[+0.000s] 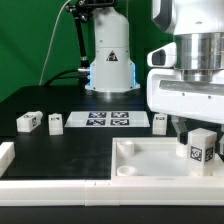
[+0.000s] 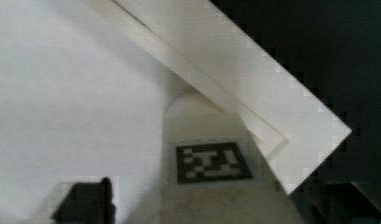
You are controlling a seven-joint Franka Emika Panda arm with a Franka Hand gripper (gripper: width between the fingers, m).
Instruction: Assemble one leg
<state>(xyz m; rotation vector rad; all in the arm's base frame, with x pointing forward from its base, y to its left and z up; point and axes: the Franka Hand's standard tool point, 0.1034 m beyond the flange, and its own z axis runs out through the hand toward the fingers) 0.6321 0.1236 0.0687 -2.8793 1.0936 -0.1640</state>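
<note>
One leg [image 1: 197,150], a small white block with a black-and-white tag, stands upright in the tray-like part [image 1: 140,165] at its corner on the exterior view's right. My gripper [image 1: 192,128] hangs just above it. In the wrist view the leg [image 2: 213,160] lies between my dark fingers [image 2: 89,200], with a visible gap on one side, so the jaws stand open around it. My gripper [image 2: 213,205] is centred on the leg. The tray-like part's wall [image 2: 240,70] runs diagonally behind it. Three more legs lie on the table: two [image 1: 28,121] [image 1: 55,122] at the exterior view's left, one [image 1: 160,122] beside the marker board.
The marker board [image 1: 108,119] lies flat at the table's middle back. The robot's white base [image 1: 110,60] stands behind it. A white raised edge [image 1: 8,155] borders the table at the exterior view's left and front.
</note>
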